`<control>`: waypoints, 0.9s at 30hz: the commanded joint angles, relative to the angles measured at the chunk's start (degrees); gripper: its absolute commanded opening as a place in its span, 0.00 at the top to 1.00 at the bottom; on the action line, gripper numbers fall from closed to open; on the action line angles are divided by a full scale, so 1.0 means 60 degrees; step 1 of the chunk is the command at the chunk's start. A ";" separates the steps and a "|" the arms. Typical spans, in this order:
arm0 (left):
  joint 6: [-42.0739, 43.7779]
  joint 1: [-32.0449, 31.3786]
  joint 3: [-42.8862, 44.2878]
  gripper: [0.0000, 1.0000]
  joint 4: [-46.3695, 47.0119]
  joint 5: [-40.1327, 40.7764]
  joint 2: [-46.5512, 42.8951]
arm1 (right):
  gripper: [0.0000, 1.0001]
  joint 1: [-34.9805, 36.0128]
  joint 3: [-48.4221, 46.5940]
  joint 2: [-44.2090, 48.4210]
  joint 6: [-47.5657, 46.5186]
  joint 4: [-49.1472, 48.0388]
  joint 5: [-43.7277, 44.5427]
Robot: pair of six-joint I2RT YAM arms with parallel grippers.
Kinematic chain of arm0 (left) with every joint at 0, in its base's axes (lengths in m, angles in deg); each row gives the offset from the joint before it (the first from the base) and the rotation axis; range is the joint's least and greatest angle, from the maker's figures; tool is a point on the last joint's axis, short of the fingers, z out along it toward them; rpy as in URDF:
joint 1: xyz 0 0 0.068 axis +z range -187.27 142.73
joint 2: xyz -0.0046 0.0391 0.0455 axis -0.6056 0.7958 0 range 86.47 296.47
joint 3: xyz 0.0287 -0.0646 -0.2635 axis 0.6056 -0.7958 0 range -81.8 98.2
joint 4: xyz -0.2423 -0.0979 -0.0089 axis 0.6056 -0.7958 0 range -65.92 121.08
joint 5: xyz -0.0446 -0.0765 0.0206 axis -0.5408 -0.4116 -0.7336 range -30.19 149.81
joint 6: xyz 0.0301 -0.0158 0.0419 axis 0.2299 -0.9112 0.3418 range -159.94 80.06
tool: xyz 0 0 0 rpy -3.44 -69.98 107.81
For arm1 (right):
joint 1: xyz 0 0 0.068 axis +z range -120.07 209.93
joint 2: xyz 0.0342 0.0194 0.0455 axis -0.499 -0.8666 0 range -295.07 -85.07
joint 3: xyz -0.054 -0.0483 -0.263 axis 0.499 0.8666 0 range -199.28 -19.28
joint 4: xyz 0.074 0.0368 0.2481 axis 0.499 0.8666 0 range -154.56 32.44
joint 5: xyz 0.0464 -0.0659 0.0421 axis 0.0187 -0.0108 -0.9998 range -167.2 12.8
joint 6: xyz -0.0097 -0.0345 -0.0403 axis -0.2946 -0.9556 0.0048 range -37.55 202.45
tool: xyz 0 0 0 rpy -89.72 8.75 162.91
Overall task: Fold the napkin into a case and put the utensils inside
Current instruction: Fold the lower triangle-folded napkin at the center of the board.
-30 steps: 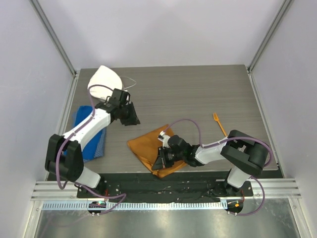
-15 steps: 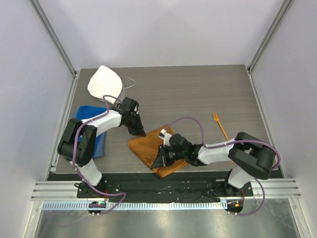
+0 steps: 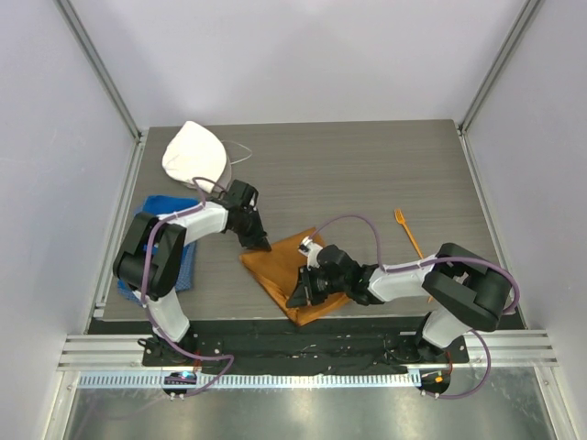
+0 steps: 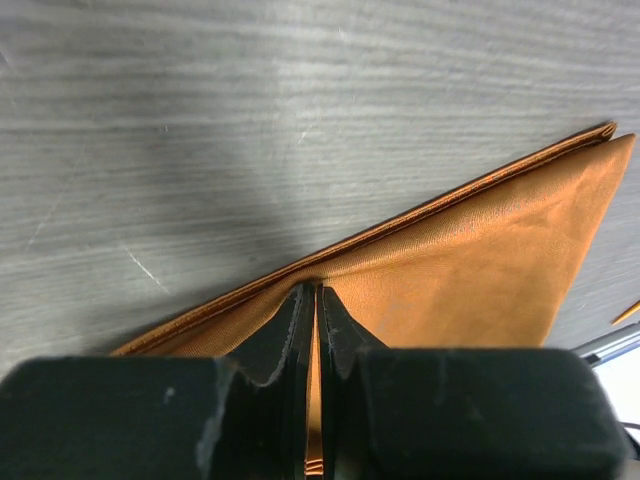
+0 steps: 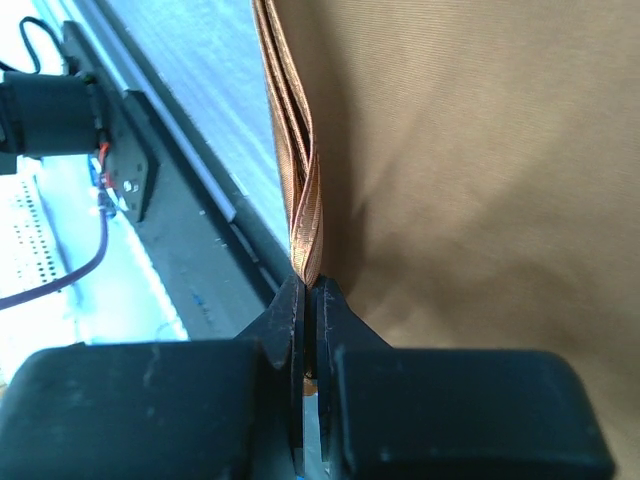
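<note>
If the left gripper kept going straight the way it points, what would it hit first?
The left gripper is shut on the rust-orange fabric napkin, so that cloth first, then probably the grey wood-grain table beneath; depth is unclear.

**Site Type: Robotics Lab Test Cell**

Plain white panels (image 3: 303, 55) in aluminium framing (image 3: 101, 69) are enclosing a grey wood-grain counter (image 3: 367, 165). A cabled left arm (image 3: 197, 220) and right arm (image 3: 404, 275) are standing bolted to a metal rail (image 3: 303, 353) at the near edge. The left gripper (image 3: 260, 244) and right gripper (image 3: 295, 299) are reaching over the counter.
</note>
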 commanded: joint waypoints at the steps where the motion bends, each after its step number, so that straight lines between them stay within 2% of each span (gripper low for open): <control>1: 0.0090 0.0379 -0.0166 0.90 0.0467 0.1255 0.0487 | 0.99 -0.0110 -0.0081 0.0242 -0.0735 0.0426 0.0206; 6: -0.0552 0.0366 -0.0678 0.91 0.0760 0.0978 0.0720 | 0.99 -0.0124 -0.0052 0.0344 -0.0634 0.0719 0.0293; 8: -0.0569 0.0365 -0.0563 0.91 0.0382 0.0991 0.0852 | 0.99 -0.0110 -0.0053 0.0490 -0.0227 0.0868 0.0353; 13: 0.0060 0.0351 -0.0006 0.91 -0.0046 0.1415 0.1233 | 0.99 -0.0095 0.0489 0.1983 0.0553 0.0559 0.0864; 15: 0.0090 0.0351 -0.0151 0.90 0.0406 0.1564 0.1263 | 0.99 -0.0080 0.0461 0.2320 0.0204 0.1054 0.0982; 17: 0.0032 0.0365 -0.0153 0.90 0.0933 0.1243 0.1467 | 0.99 -0.0022 0.0664 0.2409 -0.0046 0.0708 0.0909; 18: -0.0070 0.0351 0.0022 0.87 0.0689 0.1096 0.1526 | 0.99 -0.0036 0.0738 0.2265 -0.0077 0.0488 0.1040; 20: -0.0173 0.0322 0.0243 0.83 0.0351 0.0802 0.1134 | 0.99 -0.0095 -0.0004 0.2015 -0.0324 0.1827 0.1172; 21: -0.0144 0.0205 0.0229 0.67 0.0292 0.1092 0.0856 | 0.99 -0.0051 -0.0269 0.1956 -0.0427 0.2007 0.1202; 22: -0.0043 0.0190 0.0258 0.58 0.0204 0.1704 0.0606 | 0.99 -0.0066 -0.0185 0.1927 -0.0370 0.1690 0.1260; 24: 0.0425 0.0306 0.0725 0.47 -0.0508 0.1914 0.0107 | 0.99 -0.0153 -0.0183 0.1752 -0.0341 0.1350 0.1320; 26: 0.0689 0.0395 0.0961 0.44 -0.0952 0.2149 -0.0447 | 0.99 -0.0139 -0.0127 0.1575 -0.0167 0.1118 0.1131; 27: 0.0705 0.0395 0.0889 0.41 -0.1142 0.2193 -0.0683 | 0.99 -0.0139 0.0121 0.1531 -0.0020 0.0275 0.1013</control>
